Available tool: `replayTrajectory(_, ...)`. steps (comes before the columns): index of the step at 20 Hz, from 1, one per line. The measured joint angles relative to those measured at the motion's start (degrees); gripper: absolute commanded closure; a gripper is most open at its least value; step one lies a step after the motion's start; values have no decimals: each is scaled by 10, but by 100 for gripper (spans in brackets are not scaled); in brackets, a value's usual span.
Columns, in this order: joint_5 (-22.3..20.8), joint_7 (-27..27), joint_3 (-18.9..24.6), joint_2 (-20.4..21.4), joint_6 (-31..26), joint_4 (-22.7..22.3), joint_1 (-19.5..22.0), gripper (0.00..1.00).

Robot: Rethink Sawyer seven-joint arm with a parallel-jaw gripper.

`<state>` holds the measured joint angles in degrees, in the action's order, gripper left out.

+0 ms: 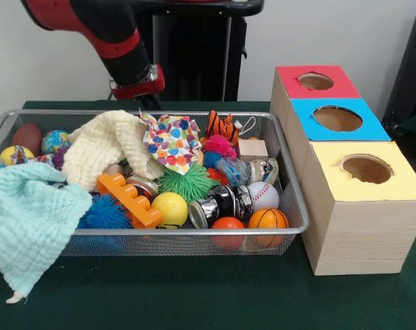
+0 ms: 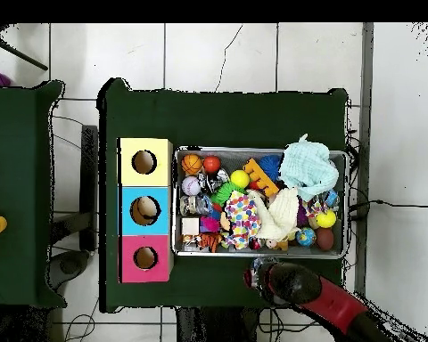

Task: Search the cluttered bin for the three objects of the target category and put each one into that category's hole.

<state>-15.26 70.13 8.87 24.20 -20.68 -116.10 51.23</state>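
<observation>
Search step: arm [image 1: 118, 48] hangs at bin's [image 1: 293, 196] far edge, gripper hidden behind cloths so can't tell its state; target category unclear, balls [image 1: 263, 196] sit at bin's box end, next needs reach in & pick.

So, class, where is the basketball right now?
In the front view the basketball sits in the bin's near right corner, beside an orange ball and below the baseball.
</observation>
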Motion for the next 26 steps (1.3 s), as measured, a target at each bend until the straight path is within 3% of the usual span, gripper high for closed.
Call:
replayTrajectory(14, 7, 0, 1, 121, -9, -5, -36, 100)
replayTrajectory(26, 8, 0, 1, 163, -31, -2, -50, 100)
